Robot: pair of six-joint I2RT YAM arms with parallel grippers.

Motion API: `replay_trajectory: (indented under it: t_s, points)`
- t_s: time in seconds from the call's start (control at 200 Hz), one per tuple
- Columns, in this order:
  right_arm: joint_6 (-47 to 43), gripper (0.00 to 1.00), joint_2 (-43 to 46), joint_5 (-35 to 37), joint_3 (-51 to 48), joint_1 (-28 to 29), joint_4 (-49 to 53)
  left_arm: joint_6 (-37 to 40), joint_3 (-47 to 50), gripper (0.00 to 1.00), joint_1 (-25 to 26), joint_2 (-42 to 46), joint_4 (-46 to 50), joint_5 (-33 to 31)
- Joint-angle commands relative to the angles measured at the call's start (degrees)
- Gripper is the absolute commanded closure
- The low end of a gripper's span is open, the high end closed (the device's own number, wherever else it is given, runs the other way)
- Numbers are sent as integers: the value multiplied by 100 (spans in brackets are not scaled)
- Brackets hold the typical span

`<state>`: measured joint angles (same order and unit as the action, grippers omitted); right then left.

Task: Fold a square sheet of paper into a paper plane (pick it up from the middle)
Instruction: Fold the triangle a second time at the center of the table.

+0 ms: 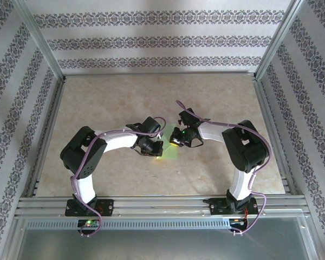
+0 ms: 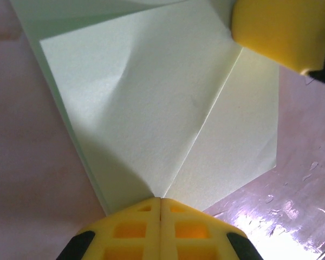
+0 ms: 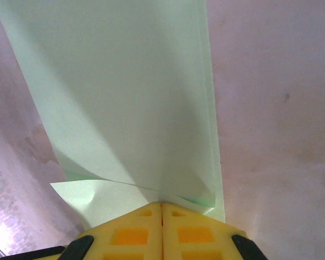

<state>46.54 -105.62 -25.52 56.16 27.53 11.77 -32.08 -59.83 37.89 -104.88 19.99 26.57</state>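
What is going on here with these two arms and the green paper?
Two robot arms are working on a light green paper near the middle of the table. The left tool is shut on one corner, where a crease ends. The right tool is shut on another edge, where layers overlap. The paper is partly folded, not yet a plane.

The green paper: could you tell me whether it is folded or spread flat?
Folded: the paper shows a straight crease with layered flaps.
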Motion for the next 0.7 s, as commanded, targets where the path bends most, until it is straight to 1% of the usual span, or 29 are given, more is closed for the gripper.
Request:
replay_trajectory:
  t_s: [0.0,0.27,0.355,0.455,0.58,0.695]
  points:
    - [30,93,-468,772,-209,-11,706,217,177,97,12,147,779,-94]
    - [14,93,-467,752,-201,-11,689,415,201,98,-1,336,1163,-308]
    - [17,93,-412,684,-202,-11,608,386,103,98,-10,404,1121,-262]
    - [17,91,-268,437,-211,-3,335,293,-100,98,-14,539,1006,-252]
    - [46,87,69,91,-45,-11,-36,13,-288,97,-45,780,615,-348]
    - [164,79,575,-195,17,-45,-444,-319,-275,95,-95,948,292,-681]
